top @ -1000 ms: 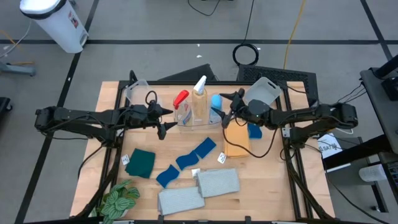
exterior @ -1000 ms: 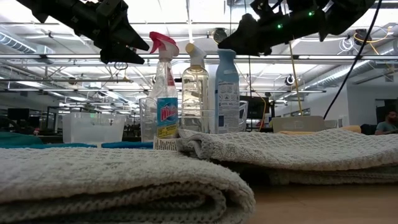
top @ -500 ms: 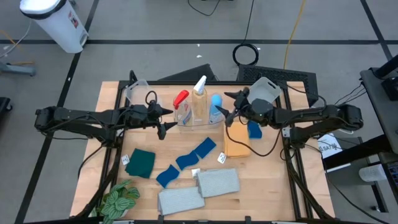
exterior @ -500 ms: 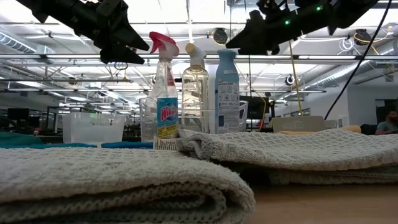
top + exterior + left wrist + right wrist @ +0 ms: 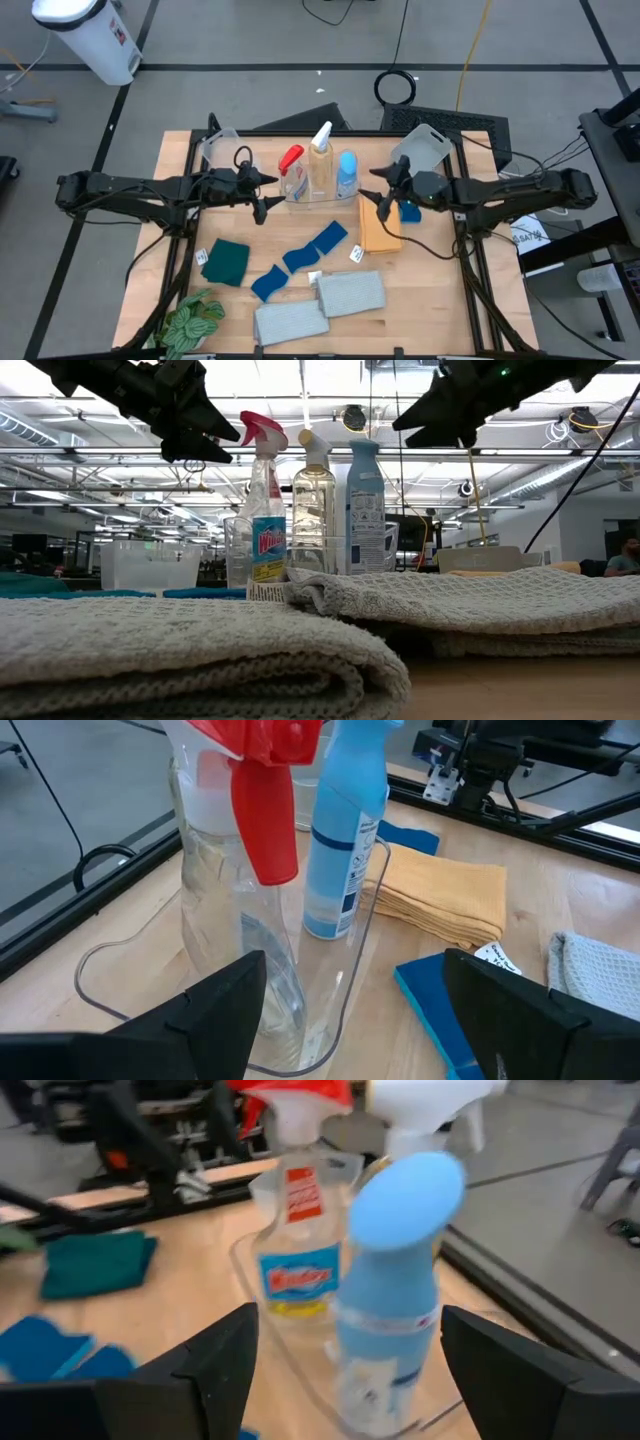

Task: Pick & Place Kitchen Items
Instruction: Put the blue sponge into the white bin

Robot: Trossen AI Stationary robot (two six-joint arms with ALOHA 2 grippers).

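A clear plastic tub at the back middle of the desk holds 3 bottles standing upright in a row: the red-trigger bottle, the white-trigger bottle and the blue-capped bottle. A second clear tub stands near the desk's back left corner; whether anything lies in it cannot be told. A grey tub sits at the back right.

The left hand hovers just beside the tub of bottles on the red-trigger side, its fingers spread wide apart, holding nothing and touching nothing. The right hand is near the blue-capped bottle on the other side, above the orange cloth-like pad, its fingers also apart and empty, clear of the bottle.

In front of the tub, 2 blue sponges or cloths lie in a slanting line with a third blue piece below them, the teal cloth to their left. 2 grey folded towels lie at the front edge, touching. A blue item sits under the right arm, partly hidden. A green leafy plant is at the front left corner, cut off by the picture's edge.

In the low view the towels fill the foreground and hide most of the desk; the right wrist view is blurred, so labels are hard to read.
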